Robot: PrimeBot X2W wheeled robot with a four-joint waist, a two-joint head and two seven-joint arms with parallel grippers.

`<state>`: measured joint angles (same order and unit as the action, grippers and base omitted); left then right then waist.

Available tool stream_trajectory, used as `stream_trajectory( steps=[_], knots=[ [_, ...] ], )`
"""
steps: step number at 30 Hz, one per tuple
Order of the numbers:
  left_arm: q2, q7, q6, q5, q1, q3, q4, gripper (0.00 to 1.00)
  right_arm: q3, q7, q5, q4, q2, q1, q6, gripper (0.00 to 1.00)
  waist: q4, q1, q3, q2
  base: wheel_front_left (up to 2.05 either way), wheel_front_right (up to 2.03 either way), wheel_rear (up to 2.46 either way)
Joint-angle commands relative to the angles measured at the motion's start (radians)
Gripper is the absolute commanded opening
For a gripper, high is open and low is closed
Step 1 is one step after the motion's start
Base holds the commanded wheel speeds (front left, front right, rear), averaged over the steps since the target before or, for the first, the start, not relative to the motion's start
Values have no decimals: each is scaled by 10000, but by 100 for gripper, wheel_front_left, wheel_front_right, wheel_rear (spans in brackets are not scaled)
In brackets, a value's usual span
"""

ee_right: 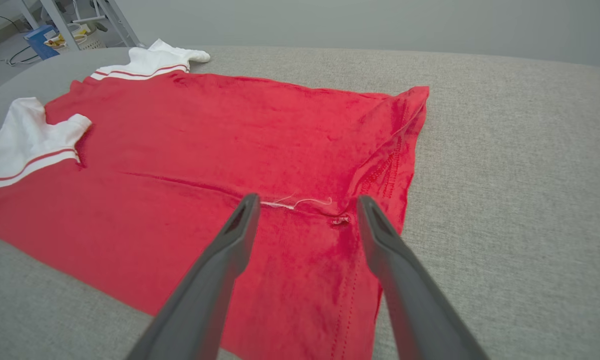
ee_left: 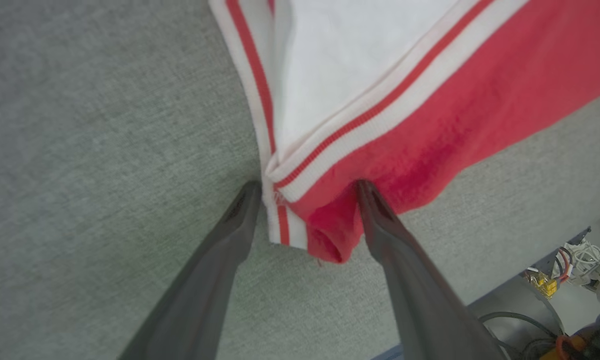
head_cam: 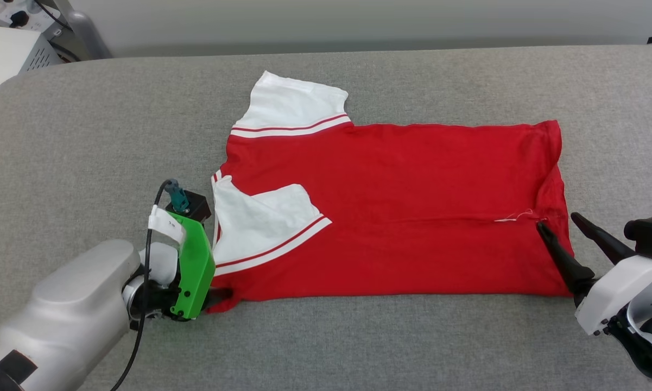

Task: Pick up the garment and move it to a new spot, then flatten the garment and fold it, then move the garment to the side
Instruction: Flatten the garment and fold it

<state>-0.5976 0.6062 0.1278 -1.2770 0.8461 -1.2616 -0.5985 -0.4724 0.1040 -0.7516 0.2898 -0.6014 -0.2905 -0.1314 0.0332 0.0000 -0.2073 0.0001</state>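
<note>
The garment (head_cam: 402, 206), a red T-shirt with white sleeves, lies spread on the grey padded table, sleeves to the left and hem to the right. Its near long edge is folded over, and one white sleeve (head_cam: 260, 228) lies on the red body. My left gripper (ee_left: 307, 187) is open at the near left corner (ee_left: 324, 235), which lies between its two fingers. My right gripper (head_cam: 557, 220) is open at the hem end, one finger over the red fabric (ee_right: 230, 130) and the other past the edge. A loose white thread (ee_right: 300, 204) shows just beyond its fingertips (ee_right: 252, 200).
The grey padded surface (head_cam: 358, 342) stretches wide on every side of the shirt. White equipment with cables (head_cam: 11, 54) stands off the back left corner. Beyond the table's edge, the left wrist view shows wires and parts (ee_left: 569, 265).
</note>
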Motion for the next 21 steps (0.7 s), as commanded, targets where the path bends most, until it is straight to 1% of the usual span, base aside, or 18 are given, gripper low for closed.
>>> stream_trajectory(
  steps=[1, 2, 3, 4, 7, 9, 13, 15, 17, 21],
  knots=[
    [285, -83, 29, 166, -581, -177, -79, 100, 33, -37, 93, -23, 30, -82, 7, 100, 20, 0, -12, -1, 0, 0, 0],
    [292, -159, 29, 258, -649, -179, -83, 72, 54, -44, 94, -15, 7, -89, 7, 100, 22, 0, 5, -1, 0, 0, 0],
    [284, -245, 29, 331, -689, -179, -74, 29, 73, -45, 108, -17, -17, -102, 7, 100, 22, 0, 22, -1, 0, 0, 0],
    [253, -346, 29, 451, -722, -180, -22, 0, 98, -40, 137, -30, -49, -126, 7, 100, 25, 0, 46, -1, 0, 0, 0],
    [123, -561, 29, 564, -790, -182, 153, 0, 191, -31, 194, -101, -159, -189, 7, 100, -4, 0, 154, -1, 0, 0, 0],
    [-16, -915, 29, 674, -697, -182, 294, 0, 300, -52, 261, -148, -281, -255, 7, 100, -32, 0, 231, -1, 0, 0, 0],
    [-291, -1593, 29, 686, -441, -128, 663, 0, 557, -312, 579, -324, -741, -454, 7, 100, -96, 0, 349, -1, 0, 0, 0],
    [-442, -1855, 29, 675, -301, -110, 910, 0, 687, -718, 618, -488, -974, -484, 7, 100, -132, 0, 389, -1, 0, 0, 0],
    [-625, -2022, 29, 823, -138, -118, 1177, 0, 742, -1344, 614, -683, -1270, -471, 7, 100, -157, 0, 406, -1, 0, 0, 0],
    [-931, -2308, 29, 968, 60, -128, 1640, 0, 657, -3053, 316, -1201, -1809, -419, 7, 100, -158, 0, 394, -1, 0, 0, 0]
  ],
)
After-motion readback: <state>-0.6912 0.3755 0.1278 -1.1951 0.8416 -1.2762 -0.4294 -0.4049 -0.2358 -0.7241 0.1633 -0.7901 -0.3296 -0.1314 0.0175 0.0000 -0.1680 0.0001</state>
